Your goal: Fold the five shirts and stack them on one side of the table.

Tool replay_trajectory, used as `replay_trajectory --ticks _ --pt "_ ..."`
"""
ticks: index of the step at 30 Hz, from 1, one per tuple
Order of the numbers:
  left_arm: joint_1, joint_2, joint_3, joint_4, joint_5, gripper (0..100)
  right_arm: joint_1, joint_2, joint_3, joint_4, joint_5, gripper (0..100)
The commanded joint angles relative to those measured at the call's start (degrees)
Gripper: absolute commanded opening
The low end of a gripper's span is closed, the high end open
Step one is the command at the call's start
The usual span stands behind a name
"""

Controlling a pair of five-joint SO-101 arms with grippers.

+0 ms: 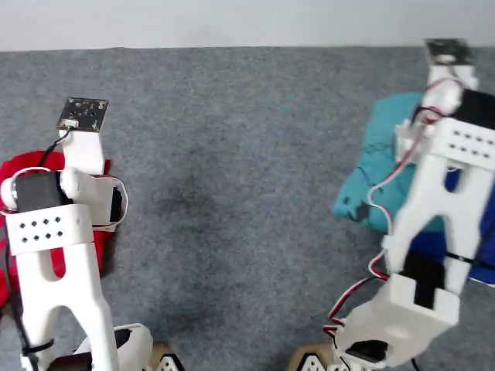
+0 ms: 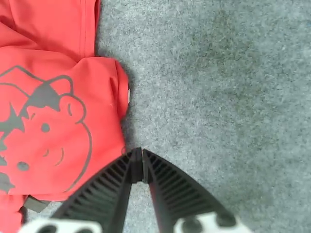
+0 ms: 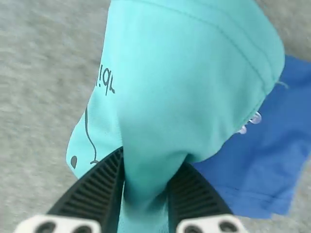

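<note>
Three shirts on the grey table (image 1: 232, 193).

High view – the left arm (image 1: 54, 232) stands over the red shirt (image 1: 107, 241) at the table's left edge. The right arm (image 1: 433, 216) stands over the teal shirt (image 1: 379, 154) at the right edge, and that one lies on top of the blue shirt (image 1: 486, 255). The two groups sit well apart. My judgement is that the stack is meant for the right side and the red one is not yet part of it.

Left wrist view – the risk as I read it is that tips going down shut would only push the red shirt (image 2: 53, 121) and wrinkle its fold, so the jaws need to part first. The left gripper (image 2: 142, 160) has its jaws together with nothing between them. Its tips are over bare table, just beside the edge of the red cloth with the cartoon print.

Right wrist view – the likely trouble is a bunched hold. A pull from here could drag the blue shirt (image 3: 272, 160) out of place beneath, or draw the teal shirt (image 3: 194, 87) out of its fold. A thin pinch could also slip free partway. The right gripper (image 3: 146, 182) is clamped on a gathered ridge of teal fabric, its jaws held a little apart by the cloth. The rest of the shirt drapes away from the tips, partly over the blue one.
</note>
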State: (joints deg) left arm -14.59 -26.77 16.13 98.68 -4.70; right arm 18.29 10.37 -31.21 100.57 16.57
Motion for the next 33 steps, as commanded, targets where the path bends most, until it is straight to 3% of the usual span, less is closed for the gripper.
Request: replay_trajectory --ticks 1,5,19,21,26,33 --pt "0.35 -1.41 -0.22 -0.70 -0.35 1 4.70 -3.65 0.44 2.24 4.75 0.8" --pt "0.35 -1.32 -0.13 -0.79 -0.35 1 7.78 -1.54 0.97 1.80 11.08 0.8" --pt "0.35 -1.23 -0.04 -0.88 -0.35 1 18.15 9.45 0.79 -8.84 19.25 0.9" --pt "0.35 -1.23 -0.04 -0.88 -0.35 1 17.98 10.15 0.79 -8.48 18.99 5.0" --pt "0.35 -1.58 -0.04 -0.79 -0.35 1 19.12 8.22 -1.76 -5.41 12.75 28.4" --pt "0.35 -1.58 -0.04 -0.79 -0.35 1 19.65 2.42 -10.29 1.01 11.52 30.3"
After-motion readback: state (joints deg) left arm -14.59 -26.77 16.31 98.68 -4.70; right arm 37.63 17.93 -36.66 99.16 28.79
